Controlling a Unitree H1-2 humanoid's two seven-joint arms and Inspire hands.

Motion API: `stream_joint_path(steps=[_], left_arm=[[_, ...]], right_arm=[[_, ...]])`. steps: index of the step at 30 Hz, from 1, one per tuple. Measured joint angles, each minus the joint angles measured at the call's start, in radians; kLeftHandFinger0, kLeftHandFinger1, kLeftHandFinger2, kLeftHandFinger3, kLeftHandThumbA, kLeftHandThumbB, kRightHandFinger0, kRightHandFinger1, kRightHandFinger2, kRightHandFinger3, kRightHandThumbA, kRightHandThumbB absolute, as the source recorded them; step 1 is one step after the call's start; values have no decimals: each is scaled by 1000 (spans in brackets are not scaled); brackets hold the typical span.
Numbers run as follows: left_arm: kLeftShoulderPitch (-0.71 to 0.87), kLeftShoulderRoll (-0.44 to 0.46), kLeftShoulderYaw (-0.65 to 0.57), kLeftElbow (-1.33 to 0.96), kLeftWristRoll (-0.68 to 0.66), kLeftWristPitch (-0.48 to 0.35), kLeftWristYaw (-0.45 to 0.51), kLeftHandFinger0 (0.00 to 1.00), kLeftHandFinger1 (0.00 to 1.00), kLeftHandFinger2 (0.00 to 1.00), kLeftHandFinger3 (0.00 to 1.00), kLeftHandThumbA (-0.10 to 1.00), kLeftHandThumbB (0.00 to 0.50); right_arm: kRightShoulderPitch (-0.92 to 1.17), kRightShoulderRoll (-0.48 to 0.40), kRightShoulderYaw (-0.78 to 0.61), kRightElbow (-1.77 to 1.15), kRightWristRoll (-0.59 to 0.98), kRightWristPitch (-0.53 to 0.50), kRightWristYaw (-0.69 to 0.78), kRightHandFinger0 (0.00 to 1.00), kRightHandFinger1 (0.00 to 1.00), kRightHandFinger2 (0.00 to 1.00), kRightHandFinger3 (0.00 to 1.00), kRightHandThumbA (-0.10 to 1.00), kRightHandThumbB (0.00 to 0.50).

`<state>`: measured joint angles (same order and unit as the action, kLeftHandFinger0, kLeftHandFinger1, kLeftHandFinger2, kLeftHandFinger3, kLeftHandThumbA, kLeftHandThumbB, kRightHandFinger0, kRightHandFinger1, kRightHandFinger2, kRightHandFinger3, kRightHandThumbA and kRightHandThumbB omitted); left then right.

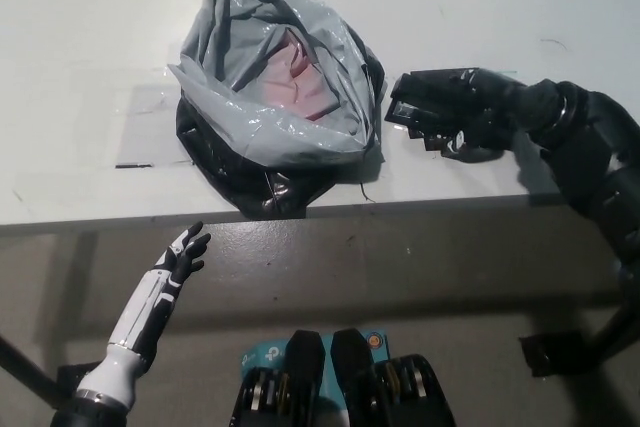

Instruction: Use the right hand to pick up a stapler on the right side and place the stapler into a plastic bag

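Note:
A black stapler [425, 107] lies flat on the white table [90, 27], just right of the bag. My black right hand [478, 115] rests over the stapler's right part, with its fingers open on its far and near sides. The stapler still touches the tabletop. The grey plastic bag [270, 87] stands crumpled at the table's middle, its mouth open upward with pink showing inside and black plastic beneath. My white left hand [180, 259] hangs open below the table's front edge at the lower left, holding nothing.
A clear taped patch [150, 127] lies on the table left of the bag. The table's front edge [450, 202] runs across the middle of the picture. A dark object [560, 352] sits on the floor at the lower right.

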<state>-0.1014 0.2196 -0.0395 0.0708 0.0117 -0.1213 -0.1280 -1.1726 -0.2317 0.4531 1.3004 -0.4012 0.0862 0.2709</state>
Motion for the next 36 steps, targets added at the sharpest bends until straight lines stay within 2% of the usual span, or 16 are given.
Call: stream_joint_path(steps=[1,2,3,4,6,7,8,10,15,18,21,25,29,32,34,36], left_arm=[[0,0,0,0,0,-1,0,1000,1000,1000,1000,1000,279],[0,0,0,1,0,-1,0,1000,1000,1000,1000,1000,282],[0,0,0,1,-1,-2,0,1000,1000,1000,1000,1000,275],[0,0,0,0,-1,-2,0,1000,1000,1000,1000,1000,270],[0,0,0,0,-2,-2,0,1000,1000,1000,1000,1000,280],[0,0,1,0,-3,-1,0,1000,1000,1000,1000,1000,289],[0,0,1,-2,-4,-1,-2,1000,1000,1000,1000,1000,291],[0,0,1,-3,-4,1,-2,1000,1000,1000,1000,1000,311],[-1,0,2,-3,-5,7,-7,1000,1000,1000,1000,1000,327],[-2,0,2,-3,-6,9,-11,1000,1000,1000,1000,1000,345],[-3,0,2,-3,-8,12,-16,1000,1000,1000,1000,1000,338],[-5,-1,3,-4,-16,19,-17,1000,1000,1000,1000,1000,338],[-5,-1,4,-5,-24,26,-18,1000,1000,1000,1000,1000,330],[-4,-1,3,-5,-26,27,-18,1000,1000,1000,1000,1000,326],[-4,-1,3,-5,-27,27,-18,1000,1000,1000,1000,1000,325],[-4,-1,3,-5,-27,27,-18,1000,1000,1000,1000,1000,325]], right_arm=[[0,-3,-8,7,2,-19,-5,303,356,495,974,760,339],[0,-3,-12,10,2,-23,-8,153,304,426,644,658,315],[0,-5,-18,11,3,-32,-17,315,551,590,350,511,290],[0,-8,-26,11,3,-40,-27,288,494,531,210,307,270],[0,-12,-45,12,8,-53,-45,235,419,508,201,270,268],[1,-13,-54,13,11,-58,-54,140,310,426,193,280,254],[4,-13,-75,20,16,-69,-74,93,374,567,259,290,251],[11,-12,-99,28,23,-80,-97,36,435,685,363,340,249],[21,-12,-131,37,33,-107,-143,95,466,697,542,364,241],[21,-12,-146,37,35,-121,-162,141,546,792,646,370,233],[22,-12,-164,37,37,-133,-179,180,562,782,637,327,230],[22,-13,-198,37,50,-141,-197,164,487,658,527,327,237],[18,-12,-312,34,105,-141,-202,157,537,789,676,285,264],[12,-8,-384,26,145,-138,-198,59,439,727,653,289,265],[-1,1,-449,-2,186,-122,-191,66,446,730,626,282,280],[-19,13,-491,-36,214,-111,-180,46,415,690,694,217,290]])
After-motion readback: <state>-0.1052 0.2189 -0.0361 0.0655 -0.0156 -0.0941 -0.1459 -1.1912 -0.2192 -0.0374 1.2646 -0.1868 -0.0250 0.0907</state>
